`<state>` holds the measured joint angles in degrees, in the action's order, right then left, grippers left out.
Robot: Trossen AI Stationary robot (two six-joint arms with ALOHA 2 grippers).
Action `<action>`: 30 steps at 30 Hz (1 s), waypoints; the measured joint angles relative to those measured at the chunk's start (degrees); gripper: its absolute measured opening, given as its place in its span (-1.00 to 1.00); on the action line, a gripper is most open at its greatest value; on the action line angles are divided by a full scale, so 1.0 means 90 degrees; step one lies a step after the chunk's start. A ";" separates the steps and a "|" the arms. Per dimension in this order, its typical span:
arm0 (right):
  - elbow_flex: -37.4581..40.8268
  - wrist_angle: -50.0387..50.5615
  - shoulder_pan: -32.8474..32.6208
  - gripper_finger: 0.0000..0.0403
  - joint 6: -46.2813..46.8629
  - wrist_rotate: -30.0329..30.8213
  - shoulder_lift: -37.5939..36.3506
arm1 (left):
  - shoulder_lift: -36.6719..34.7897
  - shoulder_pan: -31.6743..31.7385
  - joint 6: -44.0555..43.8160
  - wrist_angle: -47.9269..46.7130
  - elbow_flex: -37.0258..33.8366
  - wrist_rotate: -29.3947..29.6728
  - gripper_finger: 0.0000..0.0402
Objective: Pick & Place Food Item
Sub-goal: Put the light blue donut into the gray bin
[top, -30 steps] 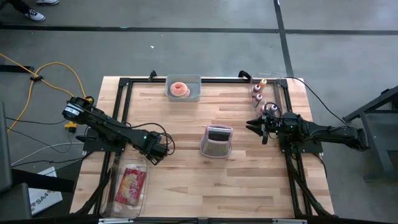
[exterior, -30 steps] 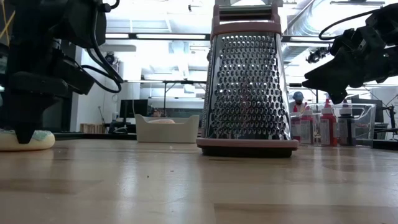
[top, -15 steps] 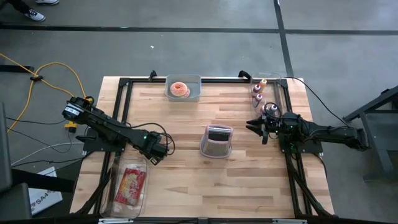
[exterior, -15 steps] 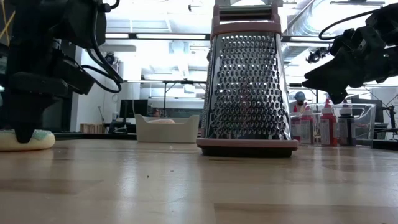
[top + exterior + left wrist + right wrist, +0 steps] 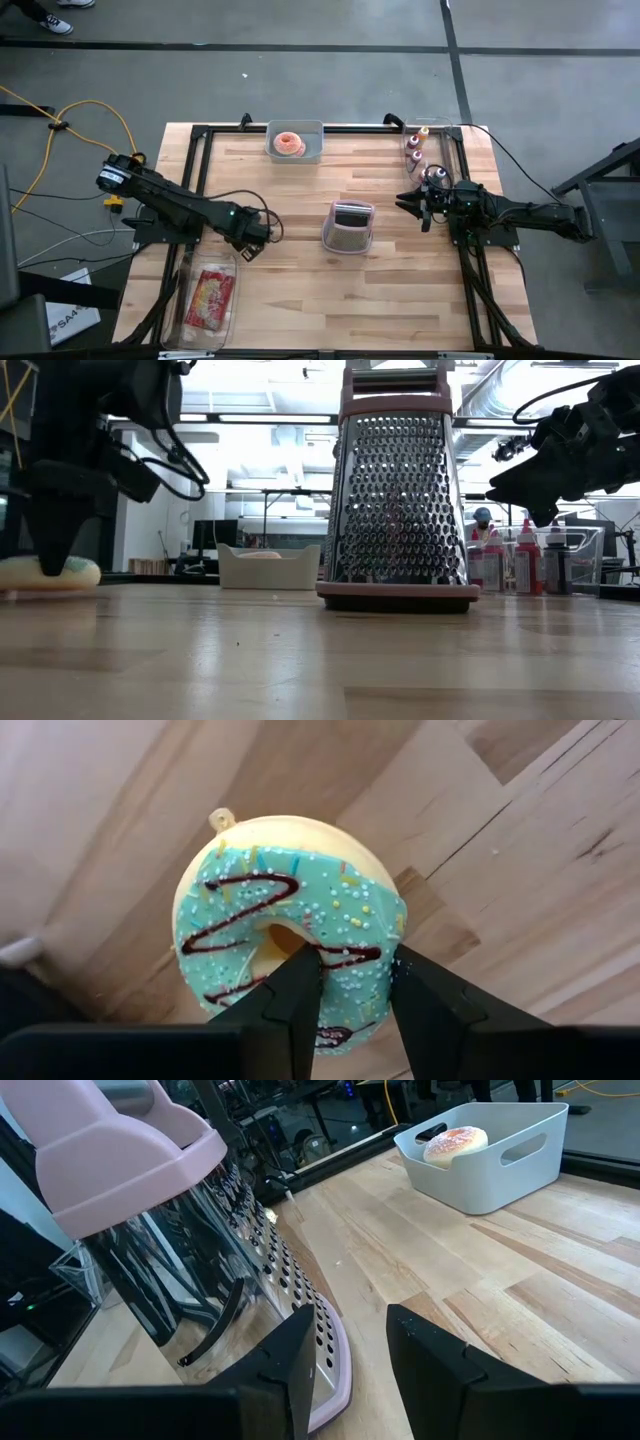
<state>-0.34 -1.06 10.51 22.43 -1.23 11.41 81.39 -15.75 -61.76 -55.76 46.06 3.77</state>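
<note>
A doughnut point(image 5: 290, 910) with teal icing, dark drizzle and sprinkles is at the table's left. My left gripper point(image 5: 355, 960) points down onto it and is shut on its ring. The low view shows the doughnut point(image 5: 50, 572) under that gripper point(image 5: 50, 545). In the high view the gripper point(image 5: 246, 248) covers it. My right gripper point(image 5: 408, 205) waits at the table's right, level, its fingers point(image 5: 300, 1350) a little apart with nothing between them. A white bin point(image 5: 295, 127) at the far edge holds a pink-iced doughnut point(image 5: 289, 144). My left gripper pinches the doughnut's ring point(image 5: 355, 935) on one side. One finger point(image 5: 300, 975) stands in the hole and the other point(image 5: 420, 985) against the outer rim. The fingers come from above, pointing down. The doughnut sits level, icing up, just above the table.
A pink-topped metal box grater point(image 5: 348, 228) stands upright in the table's middle. Small sauce bottles point(image 5: 415, 150) stand at the far right corner. A clear tray with a red packet point(image 5: 208, 300) lies at the near left. Bare wood lies between the grater and the bin.
My left gripper has risen a little and shifted slightly toward the table's right. The teal doughnut has come up off the table with it and stays level. My right gripper has kept still.
</note>
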 joint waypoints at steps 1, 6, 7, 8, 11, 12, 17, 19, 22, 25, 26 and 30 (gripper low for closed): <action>0.0001 0.0000 0.0001 -0.43 0.0001 0.0000 -0.0002 | -0.0063 0.0064 0.0072 -0.0070 0.0026 -0.0001 -0.46; 0.0001 0.0000 -0.0001 -0.43 0.0001 0.0000 -0.0002 | -0.0386 0.0400 0.0487 -0.0393 0.0196 -0.0002 -0.46; 0.0002 0.0000 0.0001 -0.43 0.0000 0.0000 -0.0001 | -0.0449 0.0472 0.0585 -0.0482 0.0259 -0.0002 -0.46; 0.0002 0.0000 0.0001 -0.43 0.0000 0.0000 -0.0001 | -0.0518 0.0543 0.0680 -0.0568 0.0330 -0.0002 -0.46; 0.0000 0.0000 0.0002 -0.43 0.0001 0.0000 -0.0002 | -0.0749 0.0743 0.0937 -0.0919 0.0616 0.0082 -0.46; 0.0001 0.0000 0.0001 -0.43 0.0001 0.0000 0.0000 | -0.0818 0.0791 0.1007 -0.1009 0.0720 0.0144 -0.46; 0.0000 0.0000 0.0002 -0.43 -0.0002 0.0000 0.0001 | -0.1070 0.0923 0.1290 -0.1163 0.1029 0.0394 -0.46; 0.0000 0.0000 0.0000 -0.43 -0.0001 0.0000 -0.0001 | -0.1083 0.0949 0.1330 -0.1165 0.1062 0.0430 -0.46; 0.0001 0.0000 0.0002 -0.43 0.0001 0.0000 -0.0002 | -0.1072 0.0955 0.1331 -0.1169 0.1062 0.0432 -0.46; 0.0002 0.0000 0.0000 -0.43 -0.0001 0.0000 0.0000 | -0.1044 0.0955 0.1330 -0.1157 0.1062 0.0431 -0.46; 0.0000 0.0000 0.0001 -0.43 -0.0001 0.0000 0.0000 | -0.1044 0.0955 0.1331 -0.1142 0.1062 0.0431 -0.46; 0.0001 0.0000 -0.0001 -0.43 0.0001 0.0000 0.0000 | -0.1044 0.1048 0.1451 -0.1001 0.1062 0.0437 -0.46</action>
<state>-0.33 -1.06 10.50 22.44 -1.23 11.41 71.99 -6.31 -48.70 -64.77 55.61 7.70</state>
